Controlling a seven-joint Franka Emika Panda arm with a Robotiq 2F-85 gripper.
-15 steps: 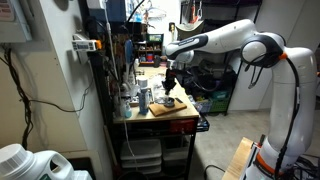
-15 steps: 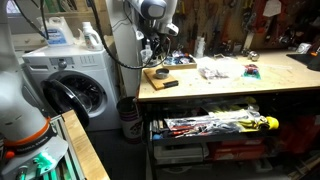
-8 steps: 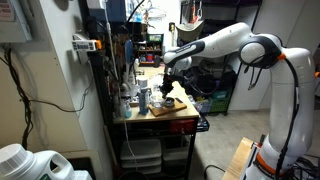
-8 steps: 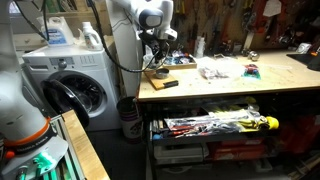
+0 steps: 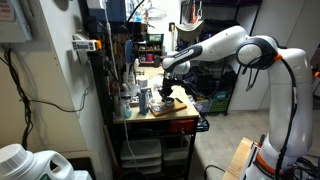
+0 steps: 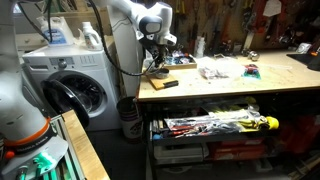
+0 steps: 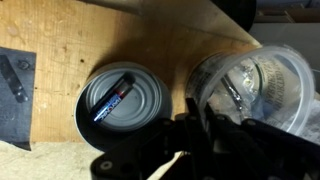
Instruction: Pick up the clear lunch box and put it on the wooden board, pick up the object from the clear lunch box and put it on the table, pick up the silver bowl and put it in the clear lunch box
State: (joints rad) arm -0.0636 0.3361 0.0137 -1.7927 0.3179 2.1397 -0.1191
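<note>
Table (image 6: 235,86): wooden board (image 6: 155,77) at one end, small clutter (image 6: 215,70) mid-top (items too small to identify).

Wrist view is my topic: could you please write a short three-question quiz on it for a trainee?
1. True or false: the silver bowl is empty.
2. In the wrist view, the clear box is: A) right of the bowl, B) inside the bowl, C) left of the bowl.
3. What does the bowl rest on?
Key: 1 false, a dark stick lies in it; 2 A; 3 the wooden board.
</note>
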